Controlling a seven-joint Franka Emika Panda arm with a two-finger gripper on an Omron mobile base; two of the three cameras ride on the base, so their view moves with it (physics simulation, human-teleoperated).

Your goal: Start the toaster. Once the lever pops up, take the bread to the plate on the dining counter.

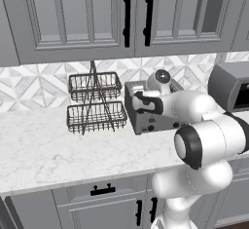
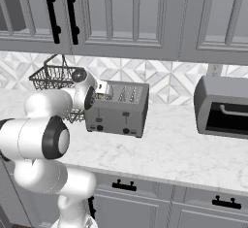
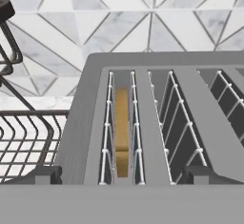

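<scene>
Just below the fingers [image 3: 121, 175], spread wide and holding nothing, the toaster [image 3: 157, 123] stands on the desk [image 2: 184, 149]. The bread [image 3: 122, 130] sits upright in the slot straight ahead of them, between both tips. A wire basket [image 3: 24, 142] lies to the side.

The arm [image 1: 209, 140] was glossy white, built of fat rounded segments like stacked cylinders. Black bands ringed its joints, and a round grey cap closed the nearest end. The tool [image 3: 124, 174] ended in two small dark grey fingertips [image 3: 43, 174].
</scene>
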